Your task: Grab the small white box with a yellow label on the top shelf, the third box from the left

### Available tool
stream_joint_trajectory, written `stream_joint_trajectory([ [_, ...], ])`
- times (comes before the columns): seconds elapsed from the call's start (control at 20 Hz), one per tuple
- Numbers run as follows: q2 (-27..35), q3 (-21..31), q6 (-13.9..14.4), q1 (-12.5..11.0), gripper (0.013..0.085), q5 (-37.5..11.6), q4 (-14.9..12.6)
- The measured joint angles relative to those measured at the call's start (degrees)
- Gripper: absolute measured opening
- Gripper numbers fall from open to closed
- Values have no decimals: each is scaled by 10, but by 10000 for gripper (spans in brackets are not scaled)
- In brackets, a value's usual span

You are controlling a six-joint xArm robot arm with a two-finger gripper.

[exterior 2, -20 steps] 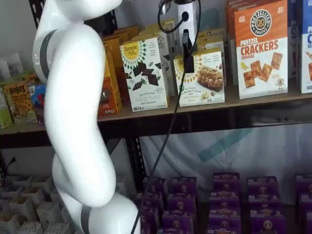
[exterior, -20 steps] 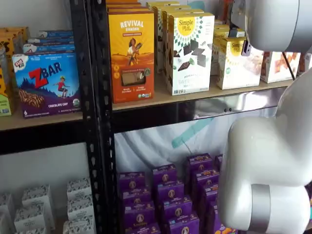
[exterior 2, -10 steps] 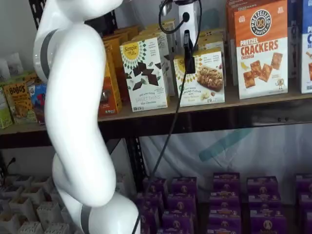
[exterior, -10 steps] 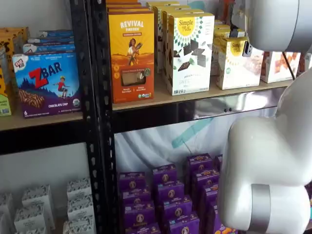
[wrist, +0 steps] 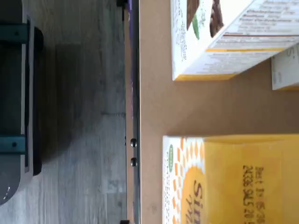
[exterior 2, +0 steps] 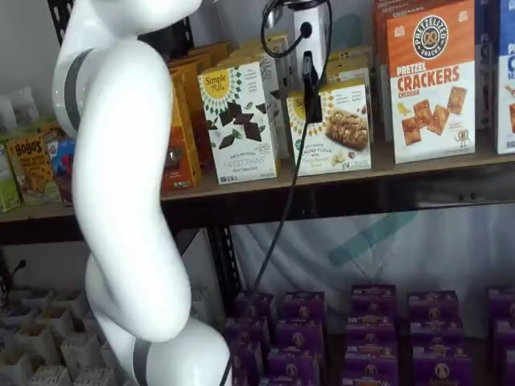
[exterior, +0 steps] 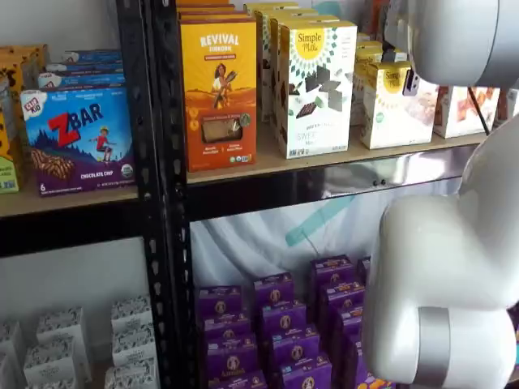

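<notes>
The top shelf (exterior 2: 386, 165) is a pale wooden board with a dark shiny rail along its front. The small white box (exterior 2: 336, 129) stands on it, close to the front edge. Just left of the small white box stands a tall white box with chocolate pieces (exterior 2: 238, 122). Left of that one is an orange box (exterior: 219, 81). To the right of the small white box stands a crackers box (exterior 2: 430, 80), with what may be more boxes behind.
</notes>
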Motion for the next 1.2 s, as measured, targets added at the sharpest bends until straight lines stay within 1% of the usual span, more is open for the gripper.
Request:
stream_joint_trajectory([
  [0.5, 2, 1, 5, 6, 850, 1, -6],
  [0.9, 3, -1, 5, 6, 850, 1, -4],
  [0.95, 3, 0, 5, 6, 810, 0, -4],
  [1.0, 3, 0, 5, 5, 810, 0, -2],
  [1.1, 3, 1, 5, 5, 730, -1, -3],
  [1.2, 5, -2, 4, 5, 730, 4, -4],
])
